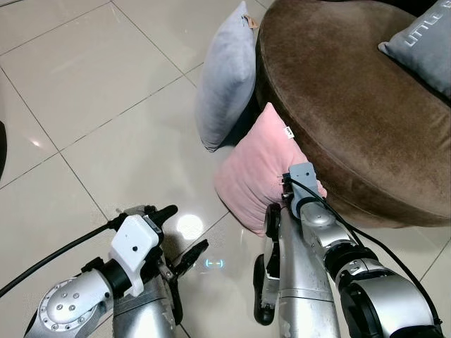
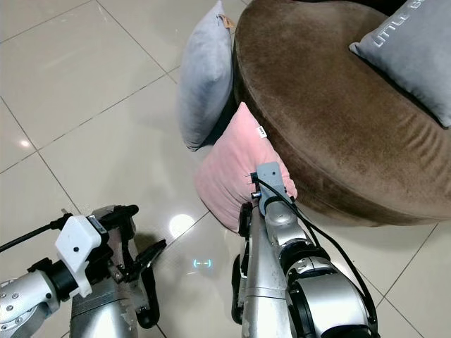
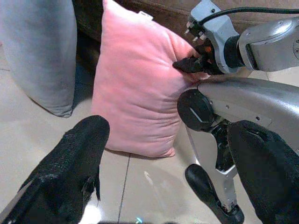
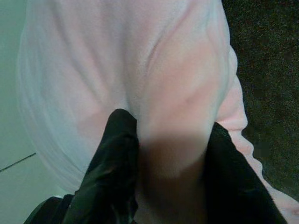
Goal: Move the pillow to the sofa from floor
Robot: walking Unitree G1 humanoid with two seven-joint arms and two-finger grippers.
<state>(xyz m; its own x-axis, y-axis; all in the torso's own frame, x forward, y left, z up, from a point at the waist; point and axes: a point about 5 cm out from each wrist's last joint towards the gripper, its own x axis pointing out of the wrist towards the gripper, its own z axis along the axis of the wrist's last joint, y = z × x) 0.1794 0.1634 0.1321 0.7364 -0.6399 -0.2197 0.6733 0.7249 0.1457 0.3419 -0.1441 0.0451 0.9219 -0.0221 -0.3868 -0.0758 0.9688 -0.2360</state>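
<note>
Pillow [image 1: 250,176] in question was the pink one, standing on edge on the tiled floor [image 1: 106,91] and leaning against the round brown sofa [image 1: 352,105], right beside a grey pillow [image 1: 225,77] propped up the same way. It looked light, plush and squishy, so my guess was it would sag and fold when lifted. Pinching a thick fold near the upper edge seemed the sensible hold.

The right gripper [image 4: 163,154] was reached forward from a low, stretched-out arm, its two black fingers clamped on a bunched fold of pink fabric. The left gripper [image 3: 163,177] hung low over the tiles with its fingers spread wide, holding nothing, pointed toward the pillow.
</note>
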